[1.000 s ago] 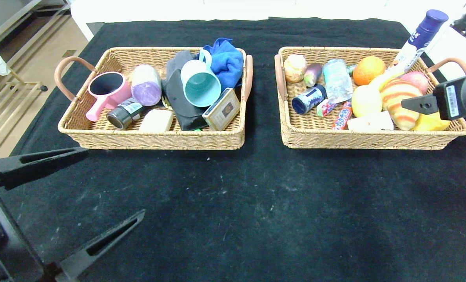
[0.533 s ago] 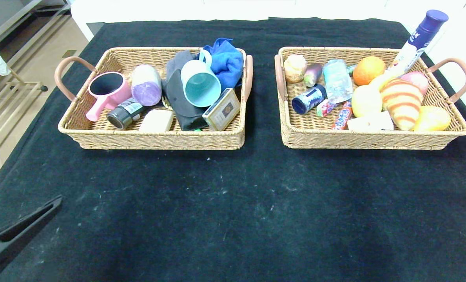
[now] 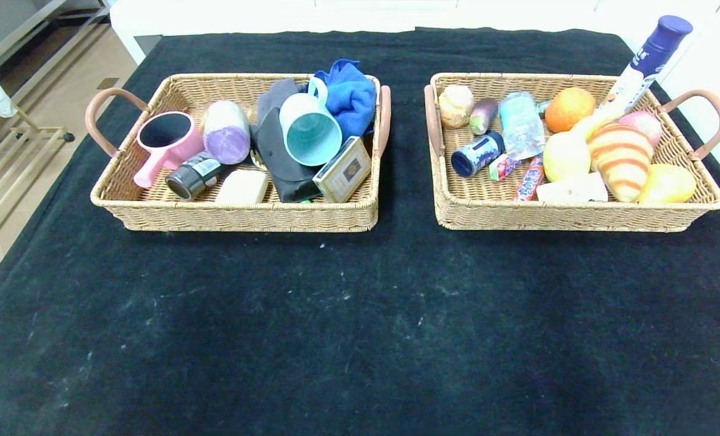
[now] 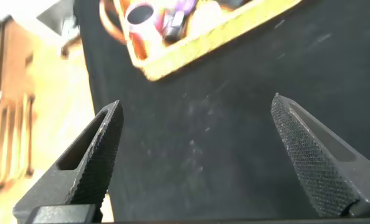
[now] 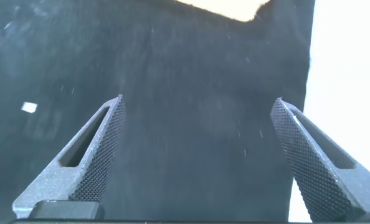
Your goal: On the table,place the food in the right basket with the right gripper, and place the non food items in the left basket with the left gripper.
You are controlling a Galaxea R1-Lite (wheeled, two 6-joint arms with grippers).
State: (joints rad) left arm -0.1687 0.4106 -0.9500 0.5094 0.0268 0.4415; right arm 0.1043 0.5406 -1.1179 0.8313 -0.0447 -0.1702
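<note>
The counter [image 3: 360,315] is covered by black, lint-flecked cloth; pale flooring is seen at 9 o'clock. The left basket [image 3: 154,212] holds the non food items, the right basket [image 3: 577,217] the food. Left claw [image 4: 194,162] and right claw [image 5: 197,158] are spread, holding nothing

I think I am in a test room or a lab, not in a home. My table [image 3: 360,315] is covered with a black cloth with white lint on it, and two wicker baskets [image 3: 238,212] stand on it, filled with mixed small goods. At the left side I see a pale wood floor [image 3: 63,66] and a light metal rack [image 3: 8,163]. Behind the table there is a white surface [image 3: 214,15].
</note>
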